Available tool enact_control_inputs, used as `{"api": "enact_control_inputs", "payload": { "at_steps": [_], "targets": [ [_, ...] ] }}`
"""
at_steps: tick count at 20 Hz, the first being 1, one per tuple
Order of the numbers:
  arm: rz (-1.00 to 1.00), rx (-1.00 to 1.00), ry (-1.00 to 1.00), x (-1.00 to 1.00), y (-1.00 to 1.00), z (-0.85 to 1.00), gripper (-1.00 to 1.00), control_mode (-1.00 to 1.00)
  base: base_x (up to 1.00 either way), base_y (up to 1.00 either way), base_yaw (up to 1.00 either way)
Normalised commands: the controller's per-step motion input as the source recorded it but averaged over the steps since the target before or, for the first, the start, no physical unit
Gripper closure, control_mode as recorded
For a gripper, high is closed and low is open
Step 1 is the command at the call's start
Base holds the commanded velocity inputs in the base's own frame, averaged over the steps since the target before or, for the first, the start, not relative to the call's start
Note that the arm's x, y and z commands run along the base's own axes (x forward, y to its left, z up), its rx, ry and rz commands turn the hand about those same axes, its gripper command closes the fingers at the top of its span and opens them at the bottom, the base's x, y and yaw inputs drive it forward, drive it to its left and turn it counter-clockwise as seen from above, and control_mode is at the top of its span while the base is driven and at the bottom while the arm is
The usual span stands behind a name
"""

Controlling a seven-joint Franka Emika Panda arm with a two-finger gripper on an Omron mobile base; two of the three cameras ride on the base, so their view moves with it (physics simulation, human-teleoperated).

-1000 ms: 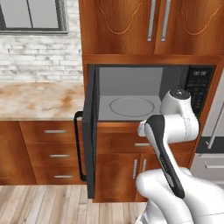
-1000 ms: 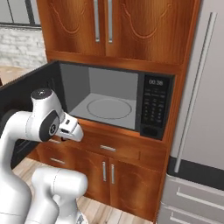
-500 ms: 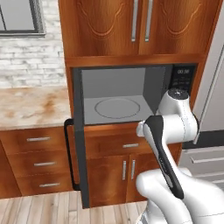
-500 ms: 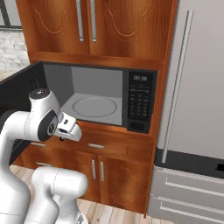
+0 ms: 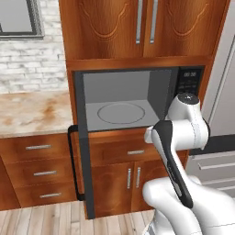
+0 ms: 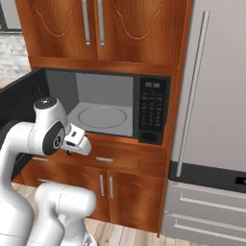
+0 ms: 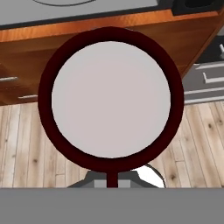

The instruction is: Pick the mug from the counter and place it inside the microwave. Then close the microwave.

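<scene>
The mug (image 7: 110,98), maroon-rimmed with a pale inside, sits pinched in the claw (image 7: 112,179), mouth toward the hand camera, below the microwave's (image 5: 124,108) open front. Its door (image 5: 82,170) stands swung wide; the bench (image 5: 32,112) lies left of it.

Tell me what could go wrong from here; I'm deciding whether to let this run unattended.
1. In the hand view the dark maroon round mug sits right at the gripper, which is shut on it; it hangs below the built-in black microwave opening, over the wooden floor, so a slip would probably drop it.
2. It must rise past the wooden drawer front; a low approach could clip that.
3. The open black door stands left of the arm and could be bumped.
</scene>
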Motion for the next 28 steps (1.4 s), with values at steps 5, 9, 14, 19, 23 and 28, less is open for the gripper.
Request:
{"api": "enact_control_inputs", "payload": {
  "at_steps": [5,9,14,19,23,28],
  "targets": [
    [0.0,0.0,0.0,0.0,0.0,0.0,1.0,1.0,-0.02,0.34,0.02],
    [0.0,0.0,0.0,0.0,0.0,0.0,1.0,1.0,-0.07,0.09,0.0],
    [0.0,0.0,0.0,0.0,0.0,0.0,1.0,1.0,-0.47,0.07,-0.01],
    [0.0,0.0,0.0,0.0,0.0,0.0,1.0,1.0,-0.07,0.0,-0.02],
    [0.0,0.0,0.0,0.0,0.0,0.0,1.0,1.0,0.0,0.0,0.0],
    [0.0,0.0,0.0,0.0,0.0,0.0,1.0,-1.0,0.0,0.0,0.0]
  ]
}}
